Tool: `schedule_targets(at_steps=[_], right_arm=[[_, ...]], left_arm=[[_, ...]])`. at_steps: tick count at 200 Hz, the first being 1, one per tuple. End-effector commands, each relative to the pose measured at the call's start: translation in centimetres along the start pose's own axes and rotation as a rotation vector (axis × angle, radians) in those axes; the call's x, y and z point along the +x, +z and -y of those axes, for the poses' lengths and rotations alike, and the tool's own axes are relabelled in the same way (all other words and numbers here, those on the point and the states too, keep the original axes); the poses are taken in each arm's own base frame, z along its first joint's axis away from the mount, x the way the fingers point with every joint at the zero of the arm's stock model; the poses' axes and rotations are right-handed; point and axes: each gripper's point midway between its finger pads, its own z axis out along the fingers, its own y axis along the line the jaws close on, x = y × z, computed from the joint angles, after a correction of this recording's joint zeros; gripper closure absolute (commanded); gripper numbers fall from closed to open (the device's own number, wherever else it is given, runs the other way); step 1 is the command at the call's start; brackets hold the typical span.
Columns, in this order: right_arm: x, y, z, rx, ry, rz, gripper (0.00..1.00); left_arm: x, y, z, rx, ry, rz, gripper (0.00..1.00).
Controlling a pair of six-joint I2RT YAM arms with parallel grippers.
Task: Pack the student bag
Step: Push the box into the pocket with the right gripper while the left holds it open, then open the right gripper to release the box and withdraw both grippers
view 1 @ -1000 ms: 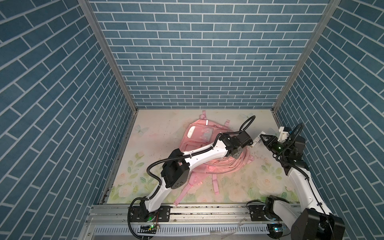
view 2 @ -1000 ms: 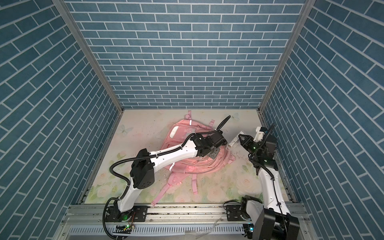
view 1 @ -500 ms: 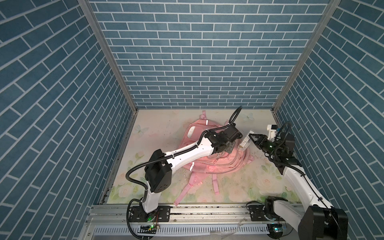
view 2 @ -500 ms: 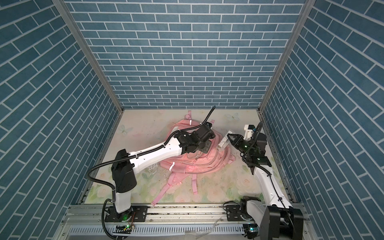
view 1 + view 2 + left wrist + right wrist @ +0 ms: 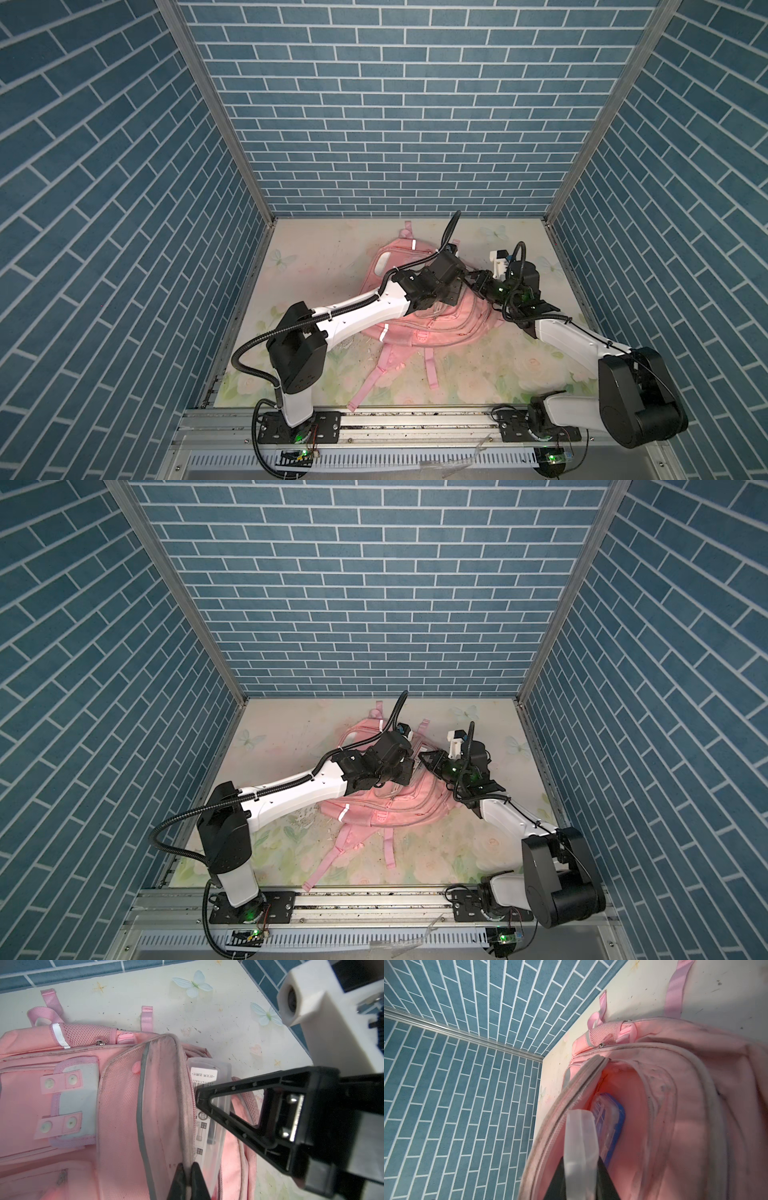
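The pink student bag lies flat mid-table, straps toward the front. My left gripper is shut on the zip edge of the bag's front flap and holds it raised, so the compartment gapes. My right gripper is shut on a translucent plastic case with a barcode label. The case's far end sits in the mouth of the opened compartment, just behind the flap. A clear box with a blue rim lies inside the bag.
The floral table mat ends at blue brick walls on three sides. The right wall stands close behind my right arm. Loose pink straps trail toward the front rail. The two grippers almost touch over the bag.
My left gripper has closed on the flap edge. My right gripper has carried the case leftward from beside the bag into the opened compartment's mouth.
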Motion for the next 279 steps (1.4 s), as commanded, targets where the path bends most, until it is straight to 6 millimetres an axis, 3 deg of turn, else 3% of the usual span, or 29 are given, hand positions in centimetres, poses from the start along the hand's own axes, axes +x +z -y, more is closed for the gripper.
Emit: schedule_targets(at_steps=[1, 39, 94, 108, 126, 154, 173, 241, 265, 279], right_arm=[[-1.0, 0.4, 0.8, 0.060, 0.022, 0.064, 0.95], [0.8, 1.4, 3.4, 0.135, 0.071, 0.011, 0.95], [3.7, 4.2, 2.8, 0.085, 0.083, -0.148, 0.90], [4.0, 4.7, 2.8, 0.079, 0.089, -0.176, 0.83], [3.9, 4.8, 2.9, 0.094, 0.076, -0.195, 0.61], [2.3, 3.2, 2.7, 0.140, 0.031, -0.117, 0.41], [1.4, 1.8, 2.5, 0.173, 0.003, -0.088, 0.34], [-0.2, -2.5, 3.6, 0.248, -0.017, -0.021, 0.29], [-1.5, -4.9, 3.5, 0.303, -0.092, 0.062, 0.30], [-1.9, -6.2, 3.8, 0.346, -0.125, 0.101, 0.31]], left_arm=[[-1.4, -0.8, 0.0, 0.018, -0.031, 0.055, 1.00], [-1.4, -0.9, 0.2, 0.033, -0.032, 0.059, 1.00], [-1.7, -0.9, 0.7, 0.058, -0.040, 0.065, 1.00], [-1.8, -0.9, 0.7, 0.062, -0.046, 0.066, 1.00], [-1.8, -1.0, 0.9, 0.068, -0.051, 0.067, 1.00], [-2.2, -1.3, 1.0, 0.074, -0.054, 0.081, 1.00], [-2.4, -1.5, 1.0, 0.081, -0.057, 0.089, 1.00], [-2.1, -1.3, 1.9, 0.141, 0.007, 0.097, 1.00], [-2.4, -1.9, 1.9, 0.148, 0.126, 0.110, 0.72], [-2.4, -2.4, 1.7, 0.142, 0.207, 0.113, 0.63]])
